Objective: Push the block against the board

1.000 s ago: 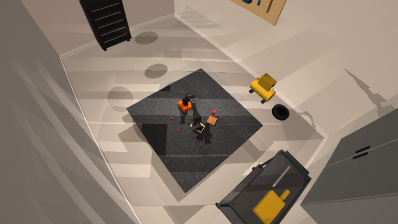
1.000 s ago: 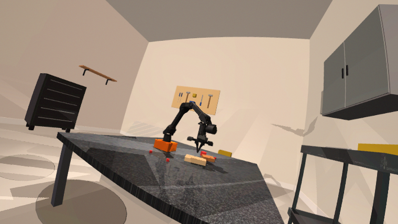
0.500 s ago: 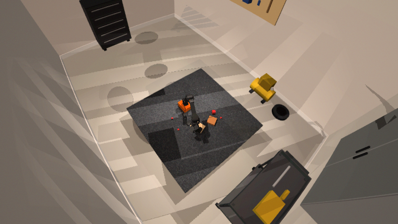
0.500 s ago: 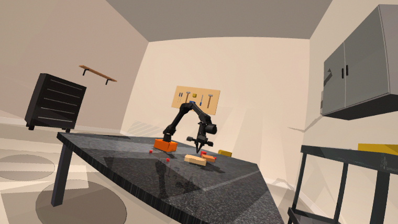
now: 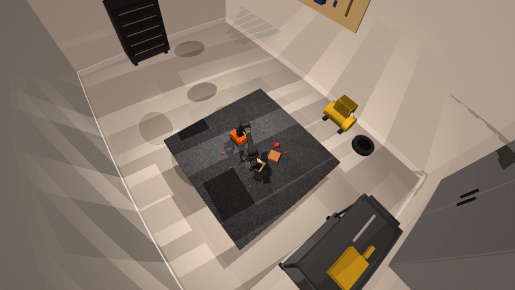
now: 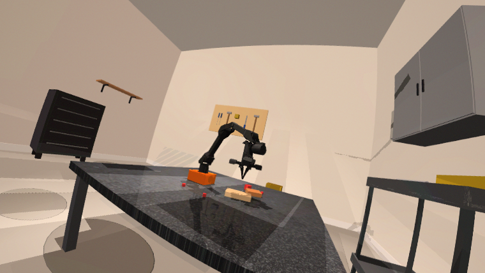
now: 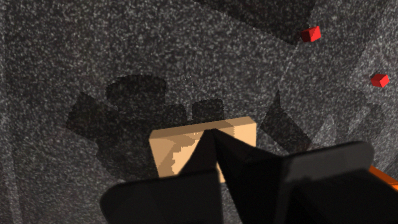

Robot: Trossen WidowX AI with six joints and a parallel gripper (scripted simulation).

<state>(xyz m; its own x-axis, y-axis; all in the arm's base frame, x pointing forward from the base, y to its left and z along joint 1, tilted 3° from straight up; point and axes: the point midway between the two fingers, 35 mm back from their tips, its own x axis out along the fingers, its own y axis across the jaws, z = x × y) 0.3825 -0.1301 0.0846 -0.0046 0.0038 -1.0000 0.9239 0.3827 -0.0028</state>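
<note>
The orange block (image 5: 274, 156) (image 6: 253, 192), squarish from above, lies on the dark desk (image 5: 299, 173) (image 6: 291, 237) (image 7: 40, 50). Near it, with a narrow strip of desk showing between them in the top view, is the pale tan piece (image 5: 262, 167) (image 6: 237, 194) (image 7: 245, 135). The two are apart there, and their facing sides are not lined up. The arm partly covers the tan piece from above, so its full outline cannot be told.

The gripper (image 5: 255, 162) (image 6: 242, 178) (image 7: 210, 135) points down with its fingers together, nothing between them. In the exterior view the tips hang above the tan piece, clear of it.

Just beside the orange block sits a larger red cube (image 5: 276, 144) (image 6: 247, 186), and near its other side a small red cube (image 5: 286, 152) (image 6: 261, 192). Two more small red cubes lie across the desk, one (image 5: 222, 152) (image 6: 183, 184) (image 7: 380, 80) closer to the orange base (image 5: 236, 139) (image 6: 201, 177) (image 7: 385, 178) than the other (image 5: 230, 167) (image 6: 204, 194) (image 7: 311, 34). The black arm (image 5: 251, 142) (image 6: 214, 147) rises from that base and bends over toward the tan piece.
</note>
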